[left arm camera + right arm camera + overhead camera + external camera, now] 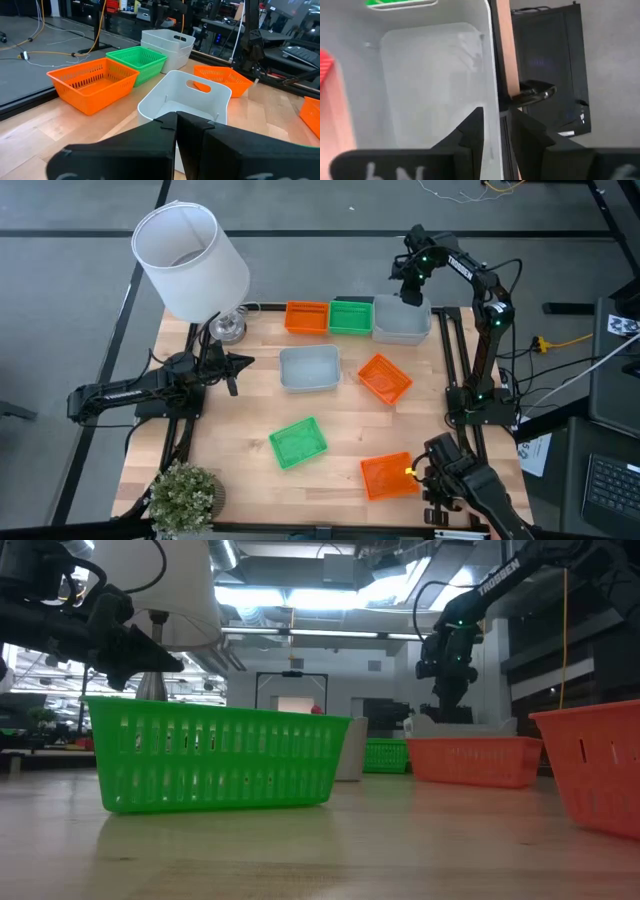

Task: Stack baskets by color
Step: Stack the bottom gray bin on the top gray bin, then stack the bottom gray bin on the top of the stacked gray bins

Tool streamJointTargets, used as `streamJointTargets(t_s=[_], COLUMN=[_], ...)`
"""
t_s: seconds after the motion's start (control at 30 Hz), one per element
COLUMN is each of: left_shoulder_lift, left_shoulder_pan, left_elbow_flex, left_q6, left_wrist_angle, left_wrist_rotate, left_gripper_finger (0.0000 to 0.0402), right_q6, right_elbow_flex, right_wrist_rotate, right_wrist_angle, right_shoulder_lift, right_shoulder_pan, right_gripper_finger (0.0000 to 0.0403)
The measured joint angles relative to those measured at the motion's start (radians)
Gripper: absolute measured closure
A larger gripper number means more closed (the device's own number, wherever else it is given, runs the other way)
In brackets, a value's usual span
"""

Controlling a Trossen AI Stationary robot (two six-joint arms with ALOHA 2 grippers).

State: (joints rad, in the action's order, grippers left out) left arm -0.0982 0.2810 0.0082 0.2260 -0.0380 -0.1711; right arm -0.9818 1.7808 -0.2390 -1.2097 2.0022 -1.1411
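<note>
Pale grey-white plastic fills most of the right wrist view: the grey stack, which the left wrist view shows as nested baskets, stands at the table's far right corner. The right gripper hangs directly over its outer wall, dark fingers parted a little with the thin wall edge running between them; they do not look clamped on it, though contact cannot be ruled out. From above, the right gripper sits at the far edge of the stack.

Just beside the stack, in a row along the far edge, stand a green basket and an orange basket. In front of them a single grey basket lies near the table's middle, with a tilted orange basket to its right. Nearer the front are a second green basket and a third orange basket, well apart from each other.

The left gripper waits at the left side of the table, fingers pressed together and empty, pointing towards the single grey basket. Behind it stand a white lampshade on a glass base and, at the front left corner, a small potted plant.
</note>
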Motion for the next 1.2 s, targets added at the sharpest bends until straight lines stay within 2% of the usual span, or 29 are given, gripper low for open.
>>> streamJointTargets(t_s=[0.13,0.27,0.37,0.5,0.67,0.73,0.83,1.03,1.2], left_shoulder_lift=[0.0,0.0,0.0,0.0,0.0,0.0,0.0,0.0,0.0], left_shoulder_pan=[0.0,0.0,0.0,0.0,0.0,0.0,0.0,0.0,0.0], left_elbow_flex=[0.0,0.0,0.0,0.0,0.0,0.0,0.0,0.0,0.0], left_q6=[0.0,-0.001,-0.001,-0.001,-0.001,-0.001,0.0,0.004,0.005], left_wrist_angle=[0.0,0.0,0.0,0.0,0.0,0.0,0.0,0.001,0.003], left_wrist_rotate=[0.0,0.0,0.0,0.0,0.0,0.0,0.001,0.016,0.031], left_gripper_finger=[0.0401,0.0401,0.0401,0.0401,0.0401,0.0401,0.0401,0.0401,0.0401], right_q6=[0.034,0.163,0.249,0.313,0.29,0.268,0.243,0.269,0.324], right_elbow_flex=[0.076,0.155,0.188,0.191,0.19,0.167,0.136,0.004,-0.174], right_wrist_rotate=[0.048,-0.014,-0.138,-0.369,-0.653,-0.734,-0.736,-0.462,-0.409], right_wrist_angle=[-0.078,-0.126,-0.146,-0.193,-0.371,-0.357,-0.359,-0.362,-0.361], right_shoulder_lift=[-0.001,-0.002,-0.002,-0.002,-0.002,-0.016,-0.029,-0.039,-0.04], right_shoulder_pan=[0.011,0.022,0.04,0.075,0.153,0.202,0.287,0.443,0.527], right_gripper_finger=[0.0315,0.0315,0.0316,0.0316,0.0316,0.0316,0.0316,0.0315,0.0315])
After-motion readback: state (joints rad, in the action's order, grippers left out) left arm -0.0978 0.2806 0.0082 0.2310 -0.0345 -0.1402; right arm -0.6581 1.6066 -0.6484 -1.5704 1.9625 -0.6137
